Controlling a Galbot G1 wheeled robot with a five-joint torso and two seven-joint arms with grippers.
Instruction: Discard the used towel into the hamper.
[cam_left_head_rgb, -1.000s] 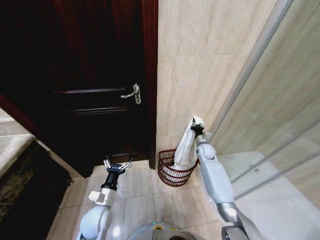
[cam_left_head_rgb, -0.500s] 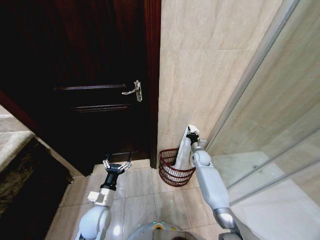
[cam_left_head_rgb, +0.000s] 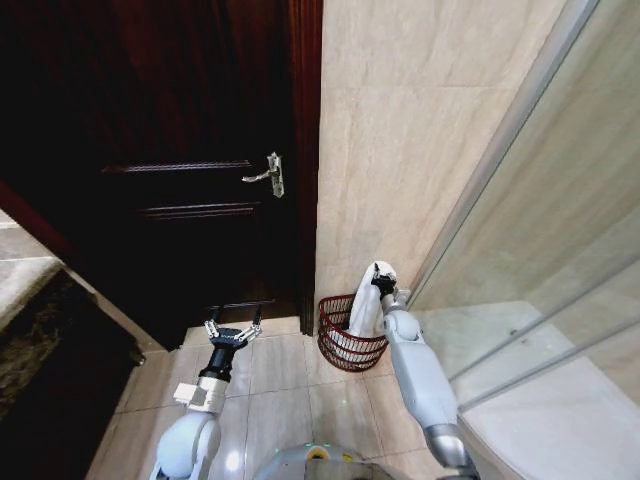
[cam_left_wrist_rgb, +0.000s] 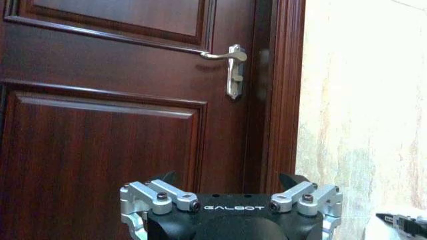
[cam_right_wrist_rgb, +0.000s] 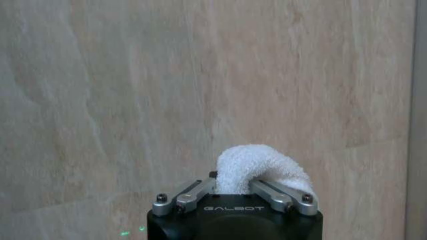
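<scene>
A white towel (cam_left_head_rgb: 364, 307) hangs from my right gripper (cam_left_head_rgb: 380, 279), which is shut on its top end above the hamper (cam_left_head_rgb: 344, 341). The towel's lower part drops inside the hamper, a small round dark red-brown wire basket on the floor against the beige wall. In the right wrist view the towel (cam_right_wrist_rgb: 261, 167) bulges out between the closed fingers of the right gripper (cam_right_wrist_rgb: 233, 187), facing the wall. My left gripper (cam_left_head_rgb: 231, 331) is held low in front of the dark door, open with nothing in it; the left wrist view shows its spread fingers (cam_left_wrist_rgb: 163, 191).
A dark wooden door (cam_left_head_rgb: 180, 150) with a metal lever handle (cam_left_head_rgb: 268, 173) stands left of the hamper. A beige tiled wall (cam_left_head_rgb: 400, 130) rises behind it, and a glass shower partition (cam_left_head_rgb: 540, 240) runs along the right. Light floor tiles (cam_left_head_rgb: 285, 385) lie in front.
My right gripper has come down and slightly left with the towel, so more of the towel sits inside the hamper. The head camera has shifted a little. The left arm stays put.
</scene>
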